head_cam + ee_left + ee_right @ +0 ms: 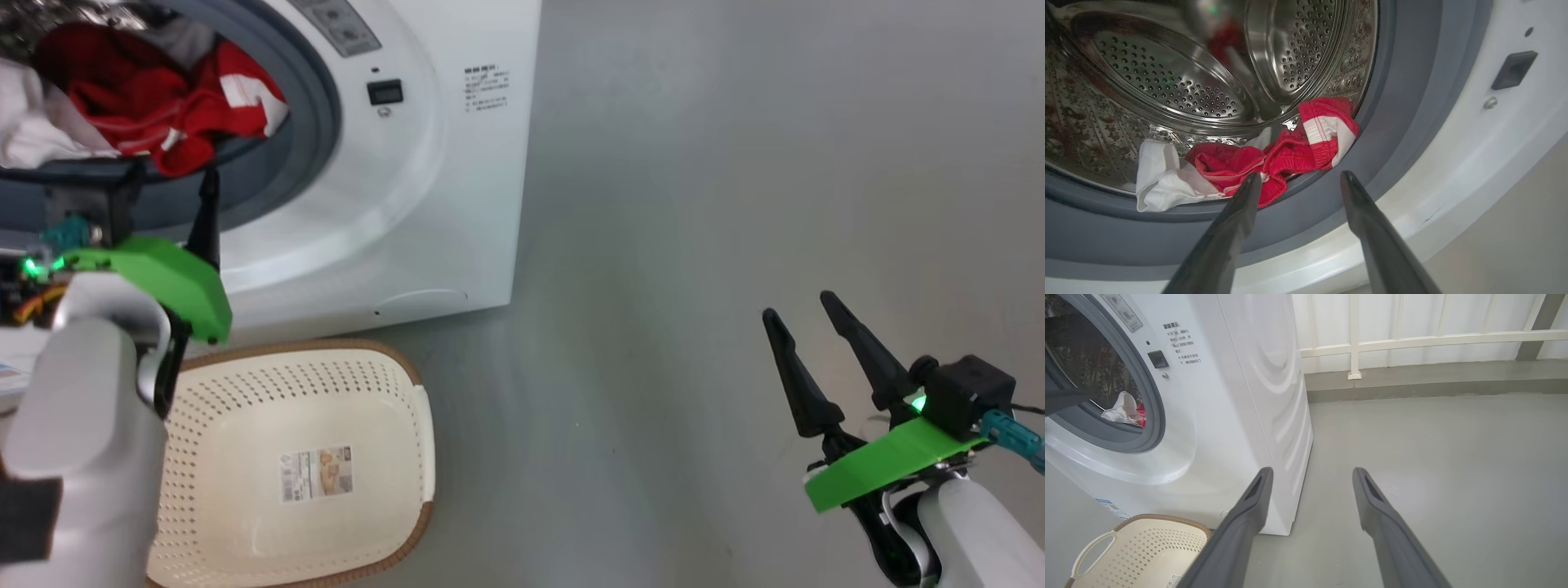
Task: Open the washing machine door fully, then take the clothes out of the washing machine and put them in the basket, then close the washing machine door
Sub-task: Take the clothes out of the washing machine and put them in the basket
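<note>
Clothes [1274,163]: soft, light red-and-white heap on the front lip of the drum [1167,81]; should drape, may snag. Long axis runs along the lip, banded end tilted up. Best hold, I judge: bunched red fold mid-heap. Left gripper [1301,177] spread, empty, just before it. Right gripper [797,305] spread, empty, well apart. Basket [245,506] in front, below.

Smooth grey floor [1433,457] meets a white panelled wall [1412,318] with rails.
</note>
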